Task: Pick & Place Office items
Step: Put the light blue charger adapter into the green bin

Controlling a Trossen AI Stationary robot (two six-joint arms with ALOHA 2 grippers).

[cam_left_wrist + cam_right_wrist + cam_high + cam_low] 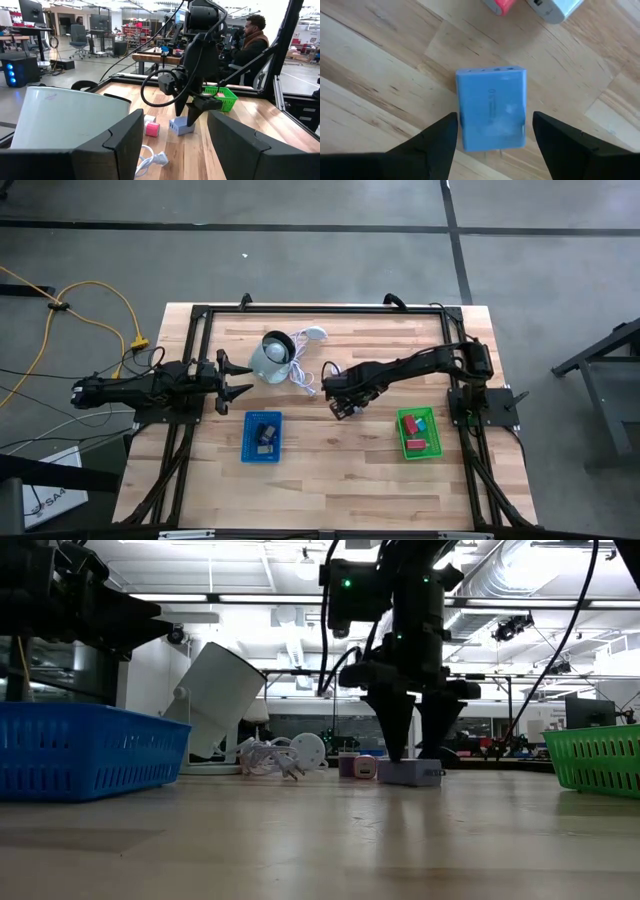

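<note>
My right gripper (492, 120) is open and points down over a pale-blue block (491, 108) that lies flat on the wood. One finger stands on each side of the block, with small gaps showing. The same gripper (412, 748) hangs over the block (410, 772) in the low view, right of the table's middle (340, 404). A pink piece (502, 5) and a white piece (555, 7) lie just beyond it. My left gripper (238, 377) waits open at the table's left, beside the round object.
A grey-white round object (272, 357) with a white cord (305, 375) lies left of the right gripper. The blue tray (262, 450) holds dark pieces. The green tray (404, 438) holds red and teal pieces. A person (255, 40) sits beyond the table. Bare wood lies along the near edge.
</note>
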